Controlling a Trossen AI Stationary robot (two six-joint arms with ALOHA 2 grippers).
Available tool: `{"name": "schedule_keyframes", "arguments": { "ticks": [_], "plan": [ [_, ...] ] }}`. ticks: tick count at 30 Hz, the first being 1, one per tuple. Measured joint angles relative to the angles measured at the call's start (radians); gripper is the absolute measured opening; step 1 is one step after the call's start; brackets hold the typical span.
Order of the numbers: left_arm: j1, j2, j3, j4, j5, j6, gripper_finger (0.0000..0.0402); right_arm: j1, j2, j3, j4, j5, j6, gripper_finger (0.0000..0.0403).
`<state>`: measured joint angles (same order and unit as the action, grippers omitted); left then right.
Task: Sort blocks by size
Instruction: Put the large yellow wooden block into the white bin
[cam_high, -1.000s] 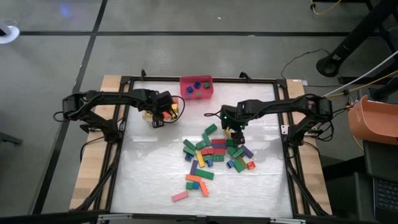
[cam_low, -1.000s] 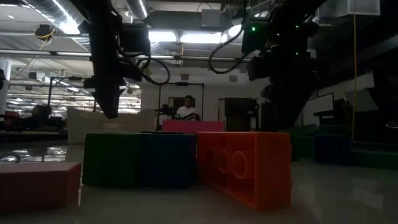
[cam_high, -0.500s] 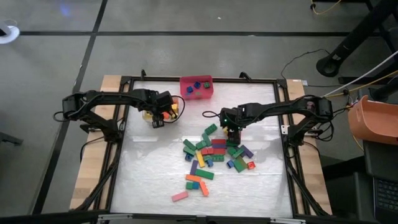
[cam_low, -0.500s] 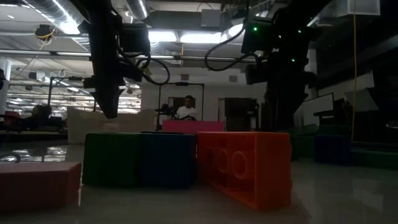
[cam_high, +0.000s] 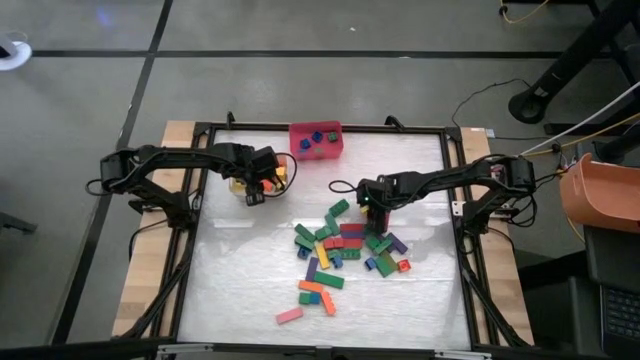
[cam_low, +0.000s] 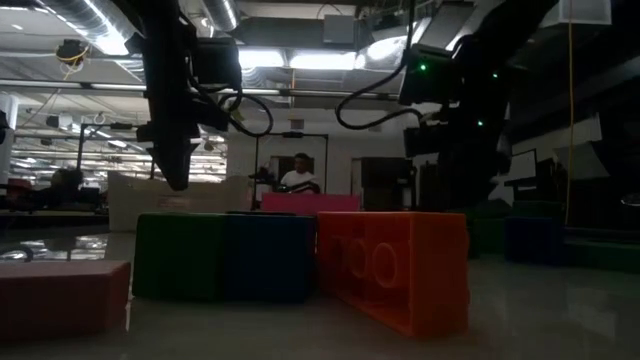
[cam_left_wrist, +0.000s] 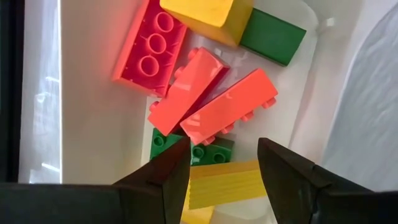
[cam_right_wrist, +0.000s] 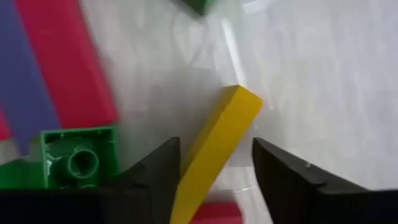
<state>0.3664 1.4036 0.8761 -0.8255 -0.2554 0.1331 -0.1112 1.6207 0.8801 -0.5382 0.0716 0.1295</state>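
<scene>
Blocks (cam_high: 345, 250) heaped mid-worktop | right gripper (cam_high: 374, 212) at the heap's far edge — jaws part-open astride a yellow bar (cam_right_wrist: 214, 146), its long axis running between them | left gripper (cam_high: 262, 183) well aside over white bin (cam_left_wrist: 93, 124) — jaws closed on a yellow block

left hand (cam_left_wrist: 222, 163) holding a yellow block, blocks (cam_left_wrist: 211, 106) in white bin (cam_left_wrist: 93, 112)

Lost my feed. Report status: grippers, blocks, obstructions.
Right gripper down at the pile, fingers astride a yellow long block, not yet clamped. Left gripper holding a yellow block over white bin of long blocks. Neighbouring green block close by.
</scene>
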Motion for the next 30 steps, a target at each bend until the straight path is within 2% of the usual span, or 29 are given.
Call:
{"name": "schedule_keyframes", "arguments": {
  "ticks": [7, 11, 15, 21, 26, 30],
  "plan": [
    [0.000, 0.000, 0.000, 0.000, 0.000, -0.033, 0.0172, 0.000, 0.000, -0.030, 0.087, 0.024, -0.039, 0.0057],
    [0.000, -0.001, 0.000, 0.000, 0.000, -0.037, 0.0172, 0.000, 0.000, -0.030, 0.223, 0.012, -0.106, 0.0053],
    [0.000, -0.007, 0.000, -0.002, -0.001, -0.071, 0.0172, -0.001, 0.000, -0.030, 0.483, -0.011, -0.173, 0.0054],
    [-0.021, -0.030, 0.000, -0.001, -0.003, -0.074, 0.0172, -0.021, 0.000, -0.029, 0.853, -0.003, -0.287, 0.0082],
    [-0.050, -0.091, 0.001, -0.001, -0.003, -0.085, 0.0172, -0.066, 0.000, -0.029, 1.018, 0.027, -0.348, 0.0055],
    [-0.077, -0.165, 0.001, -0.001, -0.003, -0.127, 0.0172, -0.093, 0.000, -0.029, 1.113, 0.043, -0.374, 0.0055]
  ]
}}
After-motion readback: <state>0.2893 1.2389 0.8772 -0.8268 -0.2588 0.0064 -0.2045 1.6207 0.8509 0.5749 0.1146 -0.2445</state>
